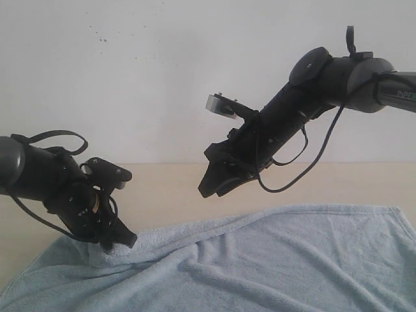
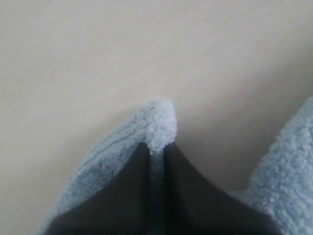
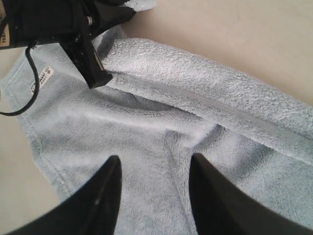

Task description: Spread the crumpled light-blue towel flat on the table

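The pale grey-blue towel point(image 1: 260, 260) lies across the front of the beige table point(image 1: 169, 188), mostly spread, with a long fold running from its left part toward the right. My left gripper point(image 1: 120, 244) is shut on a corner of the towel point(image 2: 159, 122) at the left, and the fluffy tip sticks out past the black fingers point(image 2: 132, 191). My right gripper point(image 1: 207, 190) hangs open in the air above the towel's middle, apart from it. Between its two black fingers point(image 3: 102, 196) the right wrist view shows towel pile point(image 3: 156, 147) and the folded ridge point(image 3: 210, 88).
A white wall point(image 1: 162, 71) with small dark specks rises behind the table. Bare table point(image 2: 146, 49) lies beyond the held corner. The left arm's body point(image 3: 58, 24) with a cable shows in the right wrist view, over the towel's edge.
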`<state>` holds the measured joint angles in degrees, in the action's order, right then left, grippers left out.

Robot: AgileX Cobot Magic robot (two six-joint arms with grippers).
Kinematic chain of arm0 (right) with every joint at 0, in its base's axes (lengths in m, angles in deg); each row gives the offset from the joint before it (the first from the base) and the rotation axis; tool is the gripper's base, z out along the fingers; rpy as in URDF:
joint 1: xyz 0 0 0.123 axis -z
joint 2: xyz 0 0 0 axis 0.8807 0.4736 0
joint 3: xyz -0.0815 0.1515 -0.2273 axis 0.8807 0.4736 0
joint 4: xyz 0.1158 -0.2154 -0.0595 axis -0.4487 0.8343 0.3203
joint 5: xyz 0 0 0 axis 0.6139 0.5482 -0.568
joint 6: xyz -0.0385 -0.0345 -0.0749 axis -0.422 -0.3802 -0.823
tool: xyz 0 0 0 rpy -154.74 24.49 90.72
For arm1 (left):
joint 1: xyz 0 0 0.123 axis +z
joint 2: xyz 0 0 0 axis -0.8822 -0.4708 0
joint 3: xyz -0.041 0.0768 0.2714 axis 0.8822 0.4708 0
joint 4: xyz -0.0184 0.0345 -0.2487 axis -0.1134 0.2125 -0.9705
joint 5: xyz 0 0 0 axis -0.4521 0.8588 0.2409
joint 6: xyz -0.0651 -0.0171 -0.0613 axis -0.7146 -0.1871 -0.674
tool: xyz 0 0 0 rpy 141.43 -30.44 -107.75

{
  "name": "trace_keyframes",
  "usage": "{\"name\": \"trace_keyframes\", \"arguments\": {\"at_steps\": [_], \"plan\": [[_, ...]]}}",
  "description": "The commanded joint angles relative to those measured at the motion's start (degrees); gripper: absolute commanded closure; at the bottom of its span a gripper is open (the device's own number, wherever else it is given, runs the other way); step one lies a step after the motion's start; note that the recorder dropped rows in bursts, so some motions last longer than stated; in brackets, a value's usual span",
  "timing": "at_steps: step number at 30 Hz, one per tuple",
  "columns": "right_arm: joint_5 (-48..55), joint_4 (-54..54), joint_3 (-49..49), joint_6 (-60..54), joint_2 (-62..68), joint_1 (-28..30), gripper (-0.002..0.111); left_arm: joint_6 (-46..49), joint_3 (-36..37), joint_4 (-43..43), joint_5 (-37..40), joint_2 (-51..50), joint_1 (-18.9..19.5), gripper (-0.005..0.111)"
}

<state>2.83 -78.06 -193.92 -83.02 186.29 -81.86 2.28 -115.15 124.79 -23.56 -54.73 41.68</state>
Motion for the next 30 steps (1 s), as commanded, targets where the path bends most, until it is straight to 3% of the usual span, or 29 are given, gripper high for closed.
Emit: {"name": "trace_keyframes", "arguments": {"at_steps": [1,6,15,18,21,26,28,30], "plan": [[0.18,-0.23,-0.25,0.16,-0.46,0.19,0.065,-7.36,-0.36,6.42,0.55,1.23,-0.25,0.103],[0.18,-0.23,-0.25,0.16,-0.46,0.19,0.065,-30.1,-0.36,22.49,0.55,1.82,-0.03,0.103],[0.18,-0.15,-0.25,-0.01,-0.46,0.19,0.065,-67.12,-0.45,64.84,0.98,1.6,1.36,0.103],[0.18,-0.15,-0.25,0.65,-0.46,0.19,0.065,-66.98,-1.59,64.84,0.98,0.36,2.34,0.097],[0.18,-0.15,-0.25,1.28,-0.46,0.19,0.065,-62.36,-2.54,64.84,0.99,-1.97,2.86,0.075],[0.18,-0.15,-0.25,1.58,-0.46,0.19,0.065,-62.85,-3.77,64.84,6.2,-6.68,3.12,0.017],[0.18,0.03,-0.25,2.13,-0.46,0.19,0.065,-62.72,-3.87,64.84,9.78,-7.52,3.12,0.006],[0.18,0.8,-0.25,2.97,-0.46,0.19,0.065,-59.52,-3.87,64.52,12.61,-7.29,2.91,0.002]]}}
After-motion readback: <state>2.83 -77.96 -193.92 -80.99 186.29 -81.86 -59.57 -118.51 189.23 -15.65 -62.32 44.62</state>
